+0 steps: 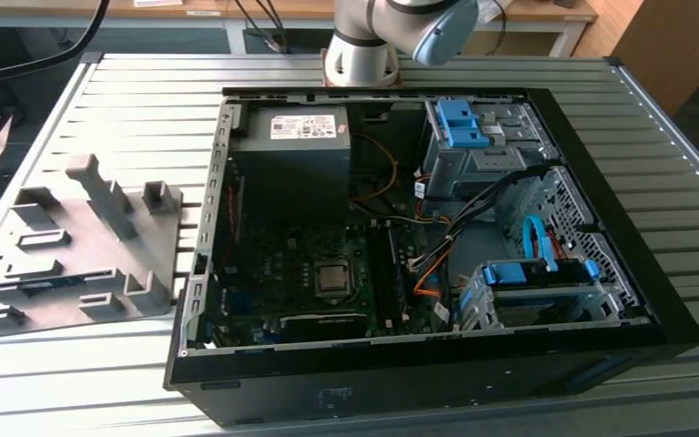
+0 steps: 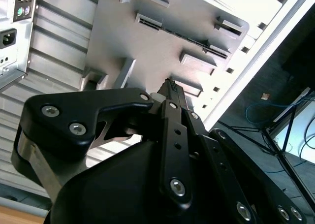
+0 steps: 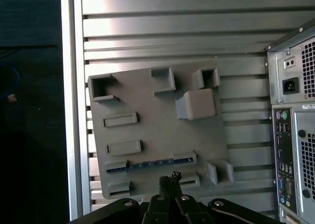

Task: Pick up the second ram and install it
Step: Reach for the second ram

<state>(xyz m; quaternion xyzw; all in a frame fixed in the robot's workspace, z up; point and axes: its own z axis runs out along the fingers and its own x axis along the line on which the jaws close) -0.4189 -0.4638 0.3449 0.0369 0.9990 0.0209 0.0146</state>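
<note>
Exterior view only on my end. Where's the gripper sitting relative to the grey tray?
Observer: In the first wrist view the gripper hangs over the grey tray, clear of it.
Operator: How close is it to the second ram?
Observer: The second ram sits on edge in the tray's long slot. The gripper's tip lines up just beside that slot without touching it.
Operator: Is it carrying anything?
Observer: No. In the second wrist view its jaws are together with nothing between them.
</note>
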